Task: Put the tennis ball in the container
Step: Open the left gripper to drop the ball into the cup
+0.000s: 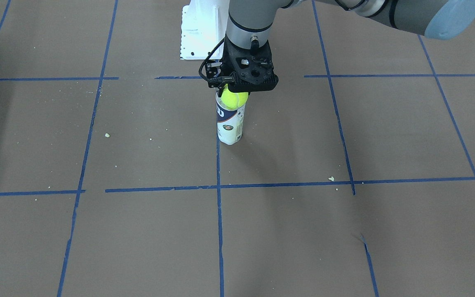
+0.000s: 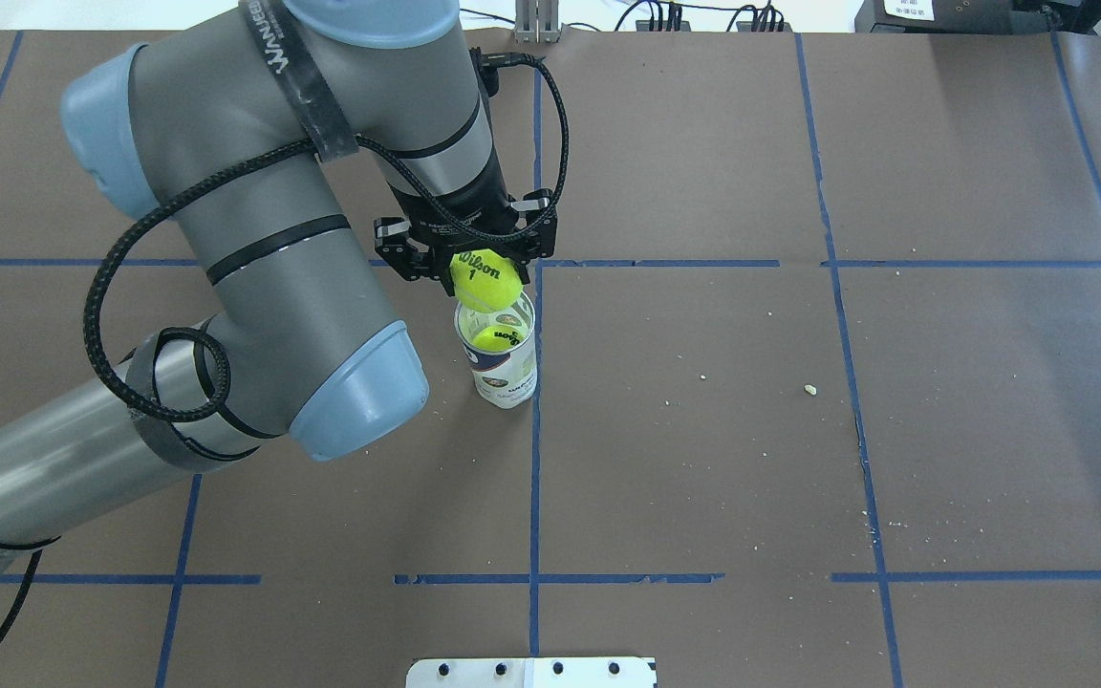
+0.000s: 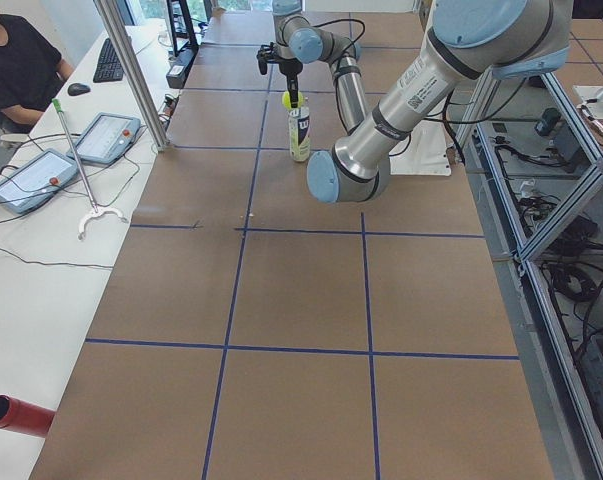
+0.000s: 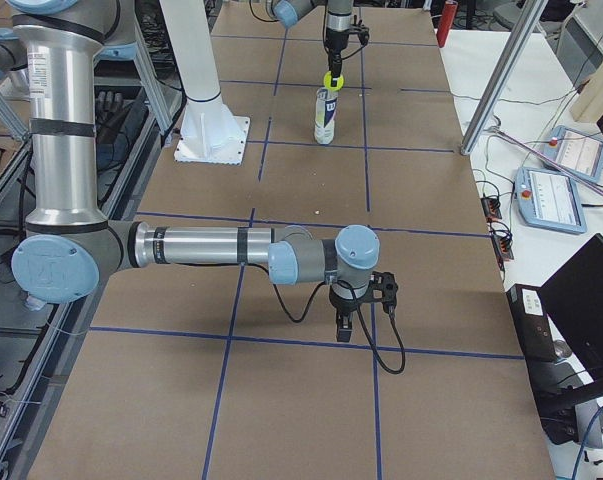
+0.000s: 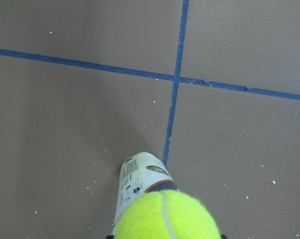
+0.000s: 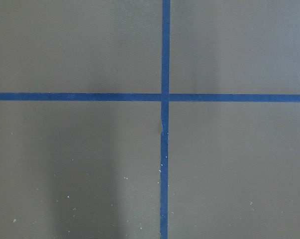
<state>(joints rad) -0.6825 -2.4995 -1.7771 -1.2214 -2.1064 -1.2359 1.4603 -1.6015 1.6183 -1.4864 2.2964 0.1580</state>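
**A:** How do we expect the tennis ball [image 1: 234, 100] to handle?

**B:** We judge it light, felt-covered and springy. The nap should grip well, the shell should yield a little under pressure, and it does not look fragile. We would take it across its widest girth, one finger on each side, so that it cannot squirt out.

**A:** Where is it?

**B:** It is pinched in the left gripper [image 2: 484, 270], directly over the open mouth of the container [image 1: 230, 123]. The container stands upright on the table [image 2: 799, 430], just beside a blue tape line [image 2: 534, 497]. We cannot tell whether the ball touches the rim. A second ball [image 2: 498, 337] lies low inside the can.

**A:** How far apart are the jaws?

**B:** They are spread to the ball's width and clamped on it, though the ball and wrist hide most of the fingers. The ball looks only slightly narrower than the can, so we judge that centring matters before release.

**A:** And the right gripper [image 4: 359, 305]?

**B:** It hangs above the table, well apart from the can. We cannot tell its opening.
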